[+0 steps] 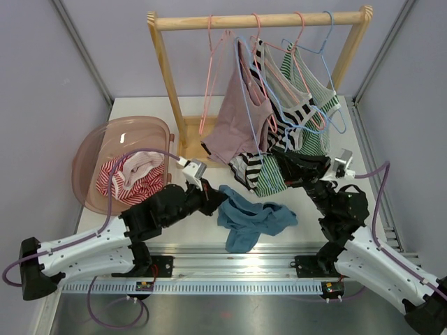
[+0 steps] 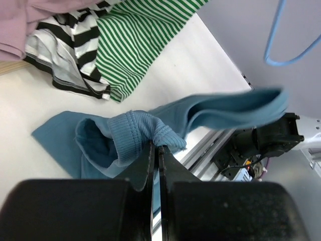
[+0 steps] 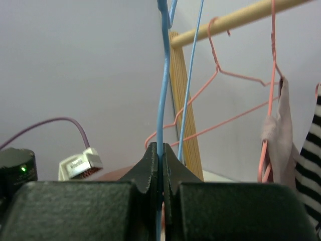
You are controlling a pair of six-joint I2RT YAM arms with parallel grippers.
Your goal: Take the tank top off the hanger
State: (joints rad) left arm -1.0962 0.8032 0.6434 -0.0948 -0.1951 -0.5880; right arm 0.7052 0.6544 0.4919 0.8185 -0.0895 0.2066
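The left claw point(image 2: 156, 149) pinches the ribbed blue knit tank top point(image 2: 135, 133); the right claw point(image 3: 159, 150) clamps a thin blue wire hanger point(image 3: 162, 75).

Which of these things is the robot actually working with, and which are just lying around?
In use: blue tank top, blue hanger, left gripper, right gripper.
Lying about: pink basin, red-striped garment, mauve top, green-striped top, wooden rack.

Plain pale lilac-grey walls point(image 1: 105, 42) on three sides, aluminium posts point(image 1: 80, 49) running up the back corners; white table point(image 1: 136, 108), wooden rack point(image 1: 258, 21) standing at its far end; slotted metal rail point(image 1: 230, 262) along near edge; grey floor point(image 1: 230, 314) below; soft even light.
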